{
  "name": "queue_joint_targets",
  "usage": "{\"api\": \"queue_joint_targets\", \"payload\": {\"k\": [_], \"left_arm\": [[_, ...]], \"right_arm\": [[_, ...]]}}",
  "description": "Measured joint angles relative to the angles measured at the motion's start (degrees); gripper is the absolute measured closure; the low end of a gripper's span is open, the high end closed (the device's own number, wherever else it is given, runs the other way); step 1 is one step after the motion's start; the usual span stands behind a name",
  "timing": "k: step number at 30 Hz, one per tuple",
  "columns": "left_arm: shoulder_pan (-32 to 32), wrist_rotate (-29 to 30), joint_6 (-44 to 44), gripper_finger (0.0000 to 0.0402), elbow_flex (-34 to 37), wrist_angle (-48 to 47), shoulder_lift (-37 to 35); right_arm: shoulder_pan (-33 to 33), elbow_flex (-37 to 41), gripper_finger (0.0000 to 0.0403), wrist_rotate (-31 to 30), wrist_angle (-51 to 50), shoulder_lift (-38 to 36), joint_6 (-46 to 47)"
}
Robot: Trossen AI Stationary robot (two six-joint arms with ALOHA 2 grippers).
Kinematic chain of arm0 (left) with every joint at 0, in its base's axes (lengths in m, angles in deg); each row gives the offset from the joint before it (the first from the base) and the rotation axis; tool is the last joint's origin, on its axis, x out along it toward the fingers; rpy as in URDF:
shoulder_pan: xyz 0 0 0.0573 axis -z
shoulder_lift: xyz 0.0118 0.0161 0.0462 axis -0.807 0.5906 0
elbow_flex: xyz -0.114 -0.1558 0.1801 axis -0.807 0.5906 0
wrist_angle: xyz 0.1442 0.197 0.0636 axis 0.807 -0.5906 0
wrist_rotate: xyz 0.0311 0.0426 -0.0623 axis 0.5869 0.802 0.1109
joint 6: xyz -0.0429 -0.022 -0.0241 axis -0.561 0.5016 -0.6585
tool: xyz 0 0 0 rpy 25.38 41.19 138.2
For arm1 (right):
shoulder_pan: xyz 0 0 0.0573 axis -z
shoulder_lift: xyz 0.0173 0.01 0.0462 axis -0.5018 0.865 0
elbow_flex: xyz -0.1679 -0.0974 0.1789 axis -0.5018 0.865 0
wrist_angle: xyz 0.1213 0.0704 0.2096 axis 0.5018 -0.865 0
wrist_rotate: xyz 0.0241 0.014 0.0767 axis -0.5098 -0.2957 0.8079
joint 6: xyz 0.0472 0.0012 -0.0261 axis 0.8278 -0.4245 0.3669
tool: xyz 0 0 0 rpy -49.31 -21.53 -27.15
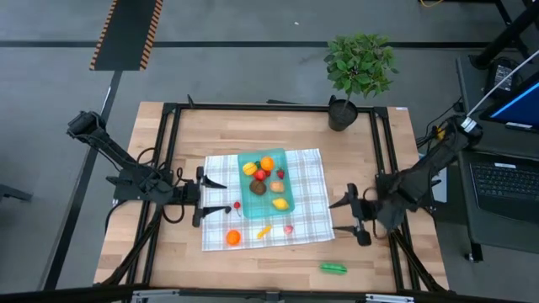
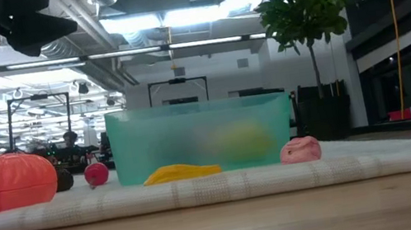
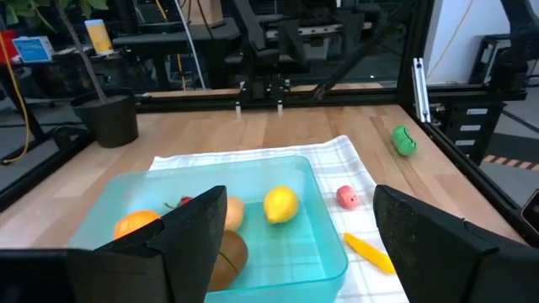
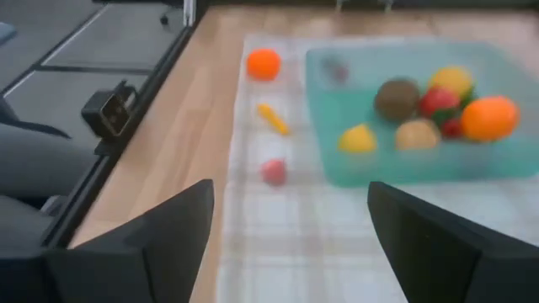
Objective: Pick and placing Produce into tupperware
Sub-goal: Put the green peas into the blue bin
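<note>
**Both arms flank the cloth, nothing held**

- Tupperware [image 1: 263,180]: teal, translucent, sits on the far half of the checked cloth [image 1: 312,215] at mid-bench [image 1: 253,135]. Upright, no lid on it.
- Inside it: an orange fruit [image 1: 267,163], a yellow piece [image 1: 249,168], red bits [image 1: 261,175], a brown round piece [image 1: 258,188], a tan one [image 1: 276,187] and a lemon [image 1: 280,203].
- Produce outside the tupperware, on the cloth's near strip: orange pumpkin-like piece [image 1: 233,238] at the left corner, small red piece [image 1: 237,205] just beside the container's left wall, long yellow piece [image 1: 264,230], pink piece [image 1: 288,228].
- Green pod [image 1: 333,268] lies off the cloth on bare wood, near the front edge toward the right.
- Left gripper [image 1: 212,196]: at the cloth's left edge, fingers spread wide, holding nothing. Its wrist view looks over the container between the two fingers.
- Right gripper [image 1: 345,215]: just off the cloth's right edge, fingers wide apart, empty.
- Potted plant [image 1: 359,69] stands at the far right corner.
</note>
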State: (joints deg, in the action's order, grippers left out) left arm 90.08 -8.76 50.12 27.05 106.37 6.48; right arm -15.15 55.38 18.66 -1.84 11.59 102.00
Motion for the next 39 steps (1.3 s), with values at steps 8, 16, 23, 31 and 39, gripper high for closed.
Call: {"api": "queue_joint_targets", "payload": {"k": [8, 16, 23, 31, 39], "left_arm": [[0.0, -0.2, -1.0, 0.011, 0.0, 0.0, 0.0], [0.1, -1.9, -2.6, 0.011, 0.0, -0.5, 0.0], [0.1, -1.9, -2.6, 0.011, 0.0, -0.5, 0.0], [0.1, -1.9, -2.6, 0.011, 0.0, -0.5, 0.0], [0.1, -2.0, -2.6, 0.011, 0.0, -0.5, 0.0]], "right_arm": [[-7.5, -10.9, 0.0088, -4.9, -11.7, 13.1, 15.4], [-12.5, -24.6, 0.0088, -4.9, -25.2, 28.6, 33.4], [-13.3, -39.4, 0.0088, 0.1, -35.3, 43.0, 41.8], [-13.3, -55.5, 0.0088, 7.1, -44.3, 54.9, 47.9], [-13.3, -59.5, 0.0088, 10.0, -44.0, 58.5, 47.3]]}}
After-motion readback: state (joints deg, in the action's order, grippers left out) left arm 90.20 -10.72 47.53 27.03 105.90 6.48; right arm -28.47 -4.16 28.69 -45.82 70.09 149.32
